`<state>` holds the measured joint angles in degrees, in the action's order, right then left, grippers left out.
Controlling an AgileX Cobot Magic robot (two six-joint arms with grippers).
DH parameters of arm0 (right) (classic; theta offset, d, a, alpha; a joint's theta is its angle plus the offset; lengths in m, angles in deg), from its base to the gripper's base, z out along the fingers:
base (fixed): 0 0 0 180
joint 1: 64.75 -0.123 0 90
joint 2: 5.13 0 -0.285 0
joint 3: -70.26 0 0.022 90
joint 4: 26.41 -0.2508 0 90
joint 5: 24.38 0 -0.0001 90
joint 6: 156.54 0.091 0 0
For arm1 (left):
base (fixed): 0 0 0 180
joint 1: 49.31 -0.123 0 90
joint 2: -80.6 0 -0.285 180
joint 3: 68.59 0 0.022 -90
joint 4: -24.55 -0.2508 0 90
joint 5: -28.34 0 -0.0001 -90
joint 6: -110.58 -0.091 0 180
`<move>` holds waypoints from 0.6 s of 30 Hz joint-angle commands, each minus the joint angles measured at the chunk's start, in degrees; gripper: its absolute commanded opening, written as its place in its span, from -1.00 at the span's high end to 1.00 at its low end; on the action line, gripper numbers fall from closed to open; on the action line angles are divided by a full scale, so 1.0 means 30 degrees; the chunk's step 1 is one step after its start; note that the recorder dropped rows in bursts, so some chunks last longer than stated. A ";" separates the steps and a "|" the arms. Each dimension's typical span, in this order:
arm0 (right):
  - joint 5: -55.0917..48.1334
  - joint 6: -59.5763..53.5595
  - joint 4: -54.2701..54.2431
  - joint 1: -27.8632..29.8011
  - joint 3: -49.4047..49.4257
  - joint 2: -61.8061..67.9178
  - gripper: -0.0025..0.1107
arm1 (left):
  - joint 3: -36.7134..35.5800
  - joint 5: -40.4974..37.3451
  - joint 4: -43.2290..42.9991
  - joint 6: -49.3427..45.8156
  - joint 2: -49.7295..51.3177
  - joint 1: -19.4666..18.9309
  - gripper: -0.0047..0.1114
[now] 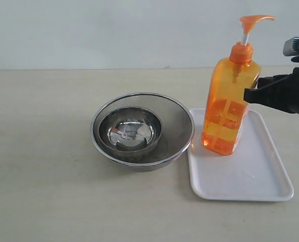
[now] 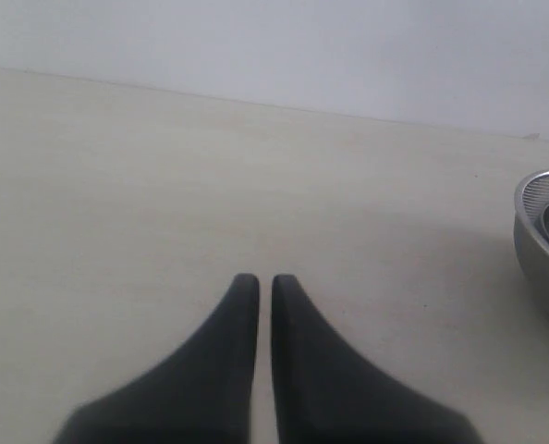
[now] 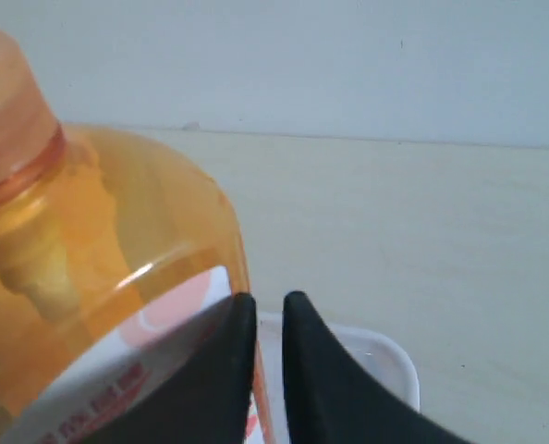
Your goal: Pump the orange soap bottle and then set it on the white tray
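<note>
One clenched, empty left gripper [image 2: 265,277] hangs over the bench [image 1: 39,151], with a small steel bowl [image 1: 152,132] off to its side, nested inside a mesh-walled bowl [image 1: 178,126]; both look empty. Past them the orange soap bottle [image 1: 227,106], holding orange liquid, stands on the white tray [image 1: 250,171], against the right gripper [image 3: 270,301], whose closed tips grasp nothing. The bottle still leans; next, that gripper should nudge it left, more upright.
</note>
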<state>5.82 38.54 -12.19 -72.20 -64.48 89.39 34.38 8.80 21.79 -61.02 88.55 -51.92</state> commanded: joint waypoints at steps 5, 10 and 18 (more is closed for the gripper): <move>-0.0255 -0.1929 -0.0757 0.0065 -0.0168 0.0070 0.82 | -0.0064 -0.0012 -0.0051 0.0068 -0.0055 -0.0066 0.84; 0.1383 -0.2063 -0.1087 0.0065 -0.0286 0.0282 0.96 | -0.0064 -0.0012 -0.0051 0.0068 -0.0055 -0.0066 0.84; 0.3284 -0.1019 0.0087 0.0025 -0.0286 0.1350 0.96 | -0.0064 -0.0012 -0.0051 0.0068 -0.0055 -0.0066 0.84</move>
<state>13.37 34.67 -12.84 -72.20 -65.01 92.90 34.38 8.80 21.79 -61.02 88.55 -51.92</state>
